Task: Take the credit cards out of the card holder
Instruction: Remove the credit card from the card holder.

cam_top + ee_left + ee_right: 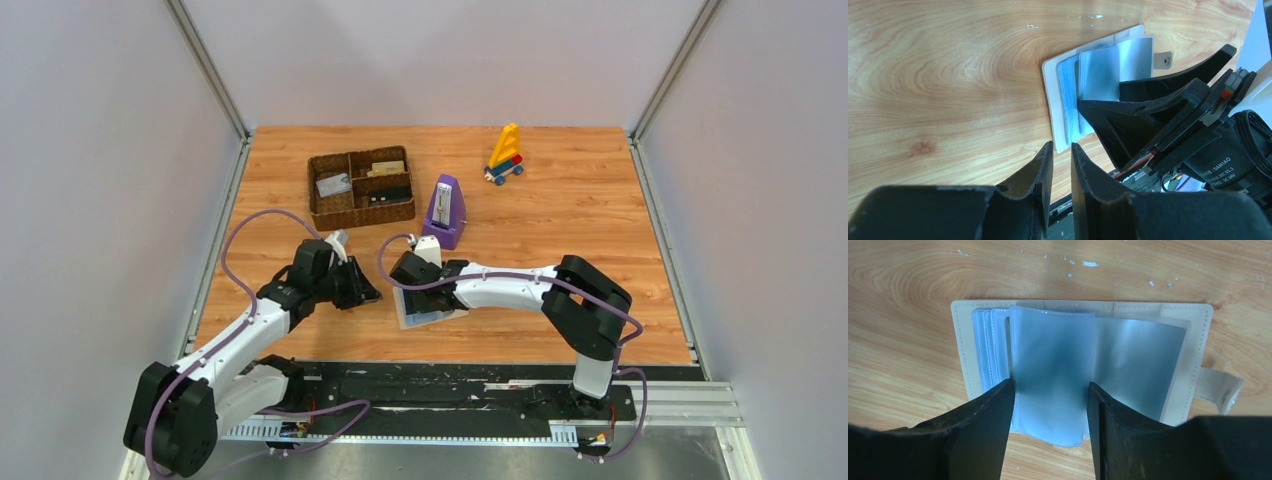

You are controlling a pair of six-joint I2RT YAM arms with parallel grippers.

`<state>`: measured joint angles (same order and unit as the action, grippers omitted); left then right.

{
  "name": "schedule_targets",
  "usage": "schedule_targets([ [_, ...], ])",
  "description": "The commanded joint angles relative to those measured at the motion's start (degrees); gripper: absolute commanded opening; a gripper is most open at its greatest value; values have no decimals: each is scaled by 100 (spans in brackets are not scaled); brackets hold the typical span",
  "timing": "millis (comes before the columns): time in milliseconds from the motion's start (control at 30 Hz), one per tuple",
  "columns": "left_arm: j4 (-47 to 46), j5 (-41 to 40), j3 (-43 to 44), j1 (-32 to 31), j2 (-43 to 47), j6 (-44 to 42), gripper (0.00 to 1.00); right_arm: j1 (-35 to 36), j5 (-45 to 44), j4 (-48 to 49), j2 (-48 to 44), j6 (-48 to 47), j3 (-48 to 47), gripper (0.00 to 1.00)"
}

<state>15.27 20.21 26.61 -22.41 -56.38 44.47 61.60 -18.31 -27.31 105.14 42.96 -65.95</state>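
Card holder (962,340) lies open, long axis 9–3, at 12 o'clock under my R gripper (1050,385) (nearer arm): jaws half-open astride a sleeve (1048,340), grip unclear. L gripper (1062,147) barely open, empty.

Bright even light, soft shadows

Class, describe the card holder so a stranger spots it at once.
On the wooden table, look toward the near edge from the purple metronome. The card holder lies open under the right gripper: pale and flat with clear sleeves, unlike the brown woven tray.
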Motion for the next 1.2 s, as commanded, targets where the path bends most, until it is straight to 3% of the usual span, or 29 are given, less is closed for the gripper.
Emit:
schedule_targets([
  [0,-170,68,15,0,-57,-86,27,29,-164,-141,78,91,-3,52],
  [567,-1448,1314,-33,-8,-1219,-74,24,-290,946,1529,-819,171,1149,34],
  [767,-1942,1453,8,-9,-1640,78,23,-572,1616,2414,-1173,265,1770,31],
  [1167,-2490,1719,305,-54,-2497,242,22,-875,2457,3293,-1434,368,2316,28],
])
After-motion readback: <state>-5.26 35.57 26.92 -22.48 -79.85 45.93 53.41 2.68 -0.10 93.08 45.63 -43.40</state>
